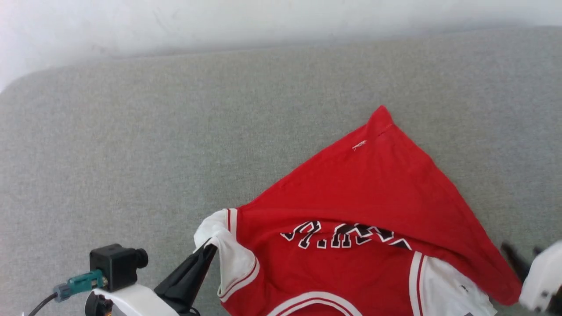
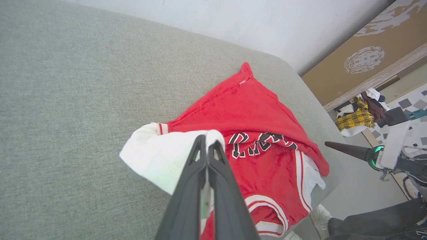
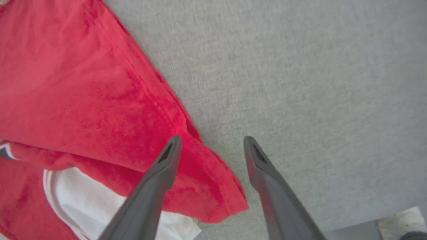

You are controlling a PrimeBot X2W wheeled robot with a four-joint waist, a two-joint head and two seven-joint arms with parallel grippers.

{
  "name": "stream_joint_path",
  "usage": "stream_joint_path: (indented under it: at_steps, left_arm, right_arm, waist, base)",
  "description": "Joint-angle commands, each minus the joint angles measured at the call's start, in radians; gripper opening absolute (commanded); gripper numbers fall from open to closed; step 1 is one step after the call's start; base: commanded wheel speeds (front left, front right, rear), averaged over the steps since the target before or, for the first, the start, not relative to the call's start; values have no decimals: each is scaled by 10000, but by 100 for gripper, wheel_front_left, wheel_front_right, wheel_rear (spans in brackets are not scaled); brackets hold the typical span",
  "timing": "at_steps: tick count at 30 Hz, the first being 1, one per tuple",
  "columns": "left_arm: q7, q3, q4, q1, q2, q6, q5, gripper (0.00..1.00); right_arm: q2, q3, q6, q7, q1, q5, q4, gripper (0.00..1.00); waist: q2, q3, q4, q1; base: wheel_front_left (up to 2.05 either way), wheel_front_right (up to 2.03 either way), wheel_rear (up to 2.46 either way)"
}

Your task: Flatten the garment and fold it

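The garment (image 1: 373, 184) lies on the near right part of a grey fabric surface (image 1: 175, 153), with its collar at the near edge. Its red lower half is turned back over the chest and covers part of the black lettering. The fold narrows to a single red corner that points toward the far side, where a white wall (image 1: 263, 22) runs behind the surface. One white sleeve sits at the near left. The other is at the near right, partly under the red fold.

The left gripper (image 1: 210, 251) reaches in from the near left and is clamped on the left sleeve. In the left wrist view its two dark fingers (image 2: 196, 160) press together with white cloth pinched between them.

The right gripper (image 3: 211, 146) is at the garment's near right edge, jaws spread wide with nothing between them. One finger hangs over the red corner of the fold, and the other is over bare grey fabric just beside it.
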Motion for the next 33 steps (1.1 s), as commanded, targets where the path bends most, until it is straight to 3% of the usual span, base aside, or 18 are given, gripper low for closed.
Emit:
stream_joint_path:
  at_steps: [1, 6, 10, 21, 33]
  left_arm:
    - [-1, -5, -83, 113, 36, 38, -51, 0]
    - [44, -111, -218, -69, 28, -58, 34, 0]
    - [80, -284, -157, -465, -105, -275, 109, 0]
    - [153, -755, 323, -1447, -579, -840, 209, 0]
    - [51, -1011, 752, -2172, -926, -1299, 297, 0]
  right_arm:
    - [-257, 76, -7, 85, -408, 71, -316, 100]
    - [-1232, 519, -7, 1209, -1995, 452, -1685, 100]
    - [-1692, 1299, -7, 2139, -3553, 326, -1985, 100]
    - [-1623, 3112, -7, 2880, -6166, -372, 111, 100]
    - [-2333, 4055, -7, 3783, -7290, -942, 1729, 100]
  waist:
    - [1, -80, 16, 1]
    - [1, 302, 317, 1]
    - [1, 778, 734, 1]
    - [1, 1873, 1906, 1]
    - [1, 3115, 2677, 1]
  base:
    - [0, 0, 0]
    - [0, 0, 0]
    - [0, 0, 0]
    - [0, 0, 0]
    - [0, 0, 0]
